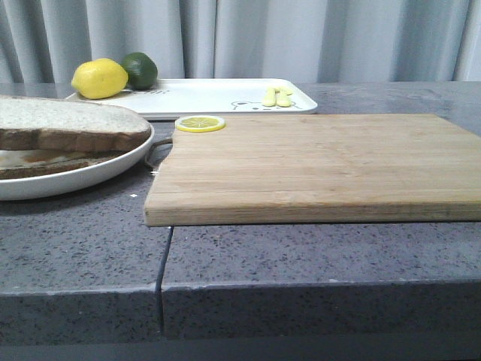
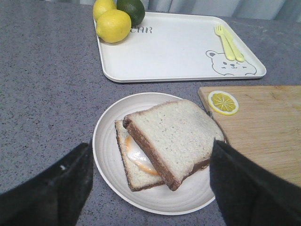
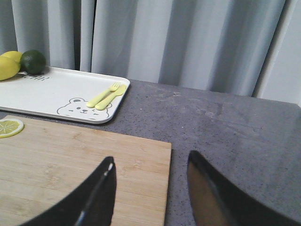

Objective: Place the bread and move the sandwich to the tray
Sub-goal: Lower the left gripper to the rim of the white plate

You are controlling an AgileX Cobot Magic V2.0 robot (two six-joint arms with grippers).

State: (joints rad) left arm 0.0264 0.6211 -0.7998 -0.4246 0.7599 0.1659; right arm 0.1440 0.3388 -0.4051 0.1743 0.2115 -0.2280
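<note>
The bread (image 2: 178, 134), a pale slice with a dark crust, lies skewed on top of the egg-bearing slice (image 2: 138, 157) on the round white plate (image 2: 106, 141). In the front view the bread (image 1: 68, 120) and plate (image 1: 90, 177) sit at the left edge. The white tray (image 2: 174, 52) with a bear drawing lies just beyond the plate; it also shows in the front view (image 1: 210, 96). My left gripper (image 2: 150, 183) is open above the plate, one finger on each side of it, holding nothing. My right gripper (image 3: 150, 188) is open and empty over the wooden board's right edge.
A wooden board (image 1: 316, 162) lies right of the plate with a lemon slice (image 1: 200, 123) on its far-left corner. On the tray are a lemon (image 1: 99, 78), a lime (image 1: 140, 69) and a yellow fork and spoon (image 1: 277, 96). A grey curtain hangs behind.
</note>
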